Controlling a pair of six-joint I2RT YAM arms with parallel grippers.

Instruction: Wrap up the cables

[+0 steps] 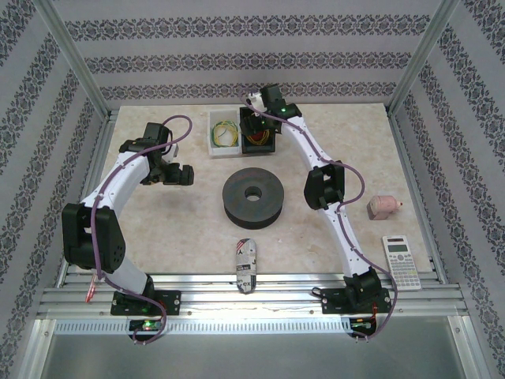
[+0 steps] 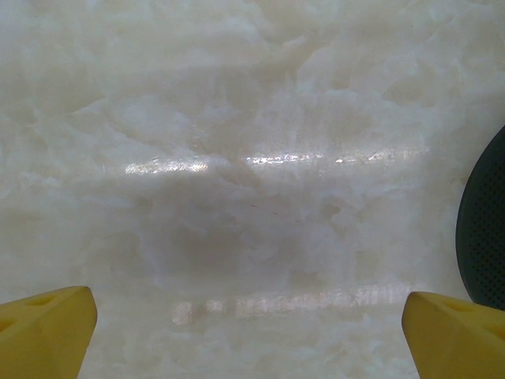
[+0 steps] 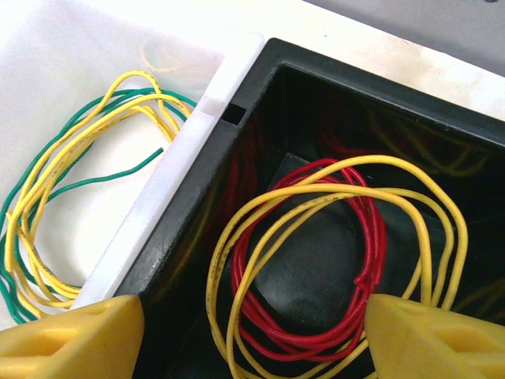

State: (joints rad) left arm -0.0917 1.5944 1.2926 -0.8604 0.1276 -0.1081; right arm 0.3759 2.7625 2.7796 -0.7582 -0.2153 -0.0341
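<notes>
The right tool (image 3: 252,332), spread over yellow cables (image 3: 371,162) (black bin (image 3: 379,87)), seemingly touches none; left tool (image 2: 252,328) wide, empty.

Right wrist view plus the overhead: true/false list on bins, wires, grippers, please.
1. The black bin holds red wire and yellow wire. True.
2. The white bin holds yellow wire and nothing else. False: green wire lies in it with the yellow.
3. The right gripper is shut on a wire. False: its jaws stand open above the black bin, holding nothing.
4. The left gripper is open over bare table. True.
5. The calculator lies left of the black roll. False: it lies to the roll's right, near the table's front edge.
</notes>
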